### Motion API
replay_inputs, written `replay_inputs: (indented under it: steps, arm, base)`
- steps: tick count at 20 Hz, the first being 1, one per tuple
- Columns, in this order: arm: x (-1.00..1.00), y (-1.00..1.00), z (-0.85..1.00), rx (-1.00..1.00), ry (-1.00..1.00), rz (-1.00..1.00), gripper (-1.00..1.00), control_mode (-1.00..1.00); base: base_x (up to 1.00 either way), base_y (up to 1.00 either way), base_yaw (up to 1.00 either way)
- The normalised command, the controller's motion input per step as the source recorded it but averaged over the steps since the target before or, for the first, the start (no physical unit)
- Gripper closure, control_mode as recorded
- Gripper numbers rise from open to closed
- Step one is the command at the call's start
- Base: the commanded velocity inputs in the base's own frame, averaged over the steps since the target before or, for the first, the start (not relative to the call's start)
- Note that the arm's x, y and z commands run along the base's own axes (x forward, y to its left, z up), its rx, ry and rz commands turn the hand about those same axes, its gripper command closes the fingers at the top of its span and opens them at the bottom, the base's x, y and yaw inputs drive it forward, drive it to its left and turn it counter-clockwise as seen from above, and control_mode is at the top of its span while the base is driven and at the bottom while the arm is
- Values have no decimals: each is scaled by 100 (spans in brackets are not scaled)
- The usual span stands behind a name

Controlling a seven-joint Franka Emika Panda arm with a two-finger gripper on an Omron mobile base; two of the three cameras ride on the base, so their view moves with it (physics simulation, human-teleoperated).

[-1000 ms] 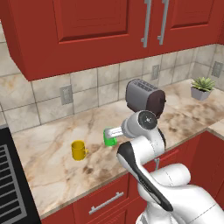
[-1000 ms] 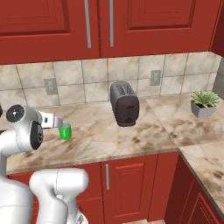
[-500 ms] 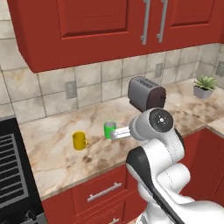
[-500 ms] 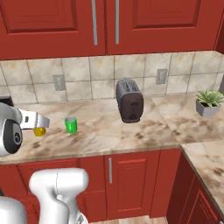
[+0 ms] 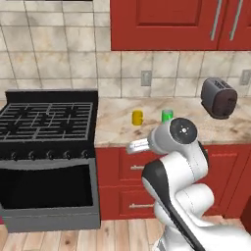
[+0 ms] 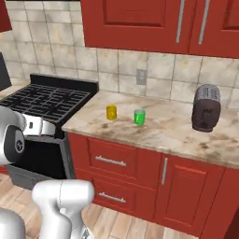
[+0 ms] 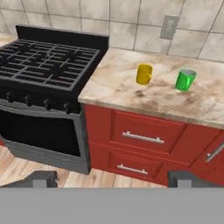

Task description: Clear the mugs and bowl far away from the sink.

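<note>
Mugs, yellow mug (image 7: 144, 74) and green mug (image 7: 185, 79), stand apart at upper centre of frame on the table (image 7: 131, 94) beside the stove (image 7: 43, 65); pincer (image 7: 111, 178) open, empty, should leave the mugs where they stand and turn away to the left.

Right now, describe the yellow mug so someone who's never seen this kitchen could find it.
Start at the black stove and move onto the marble counter beside it. Two small mugs stand apart there; the yellow mug is the one nearer the stove, while the green mug sits toward the dark toaster.
</note>
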Motion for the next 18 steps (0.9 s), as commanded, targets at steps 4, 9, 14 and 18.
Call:
replay_inputs:
  steps: [4,9,14,18]
  arm:
    - [0,0,0,0,0,0,-100,100]
    - [0,0,0,0,0,0,-100,100]
    - [0,0,0,0,0,0,-100,100]
    - [0,0,0,0,0,0,-100,100]
  base:
    - [-6,0,98]
    - [0,15,97]
    - [0,65,80]
    - [11,95,62]
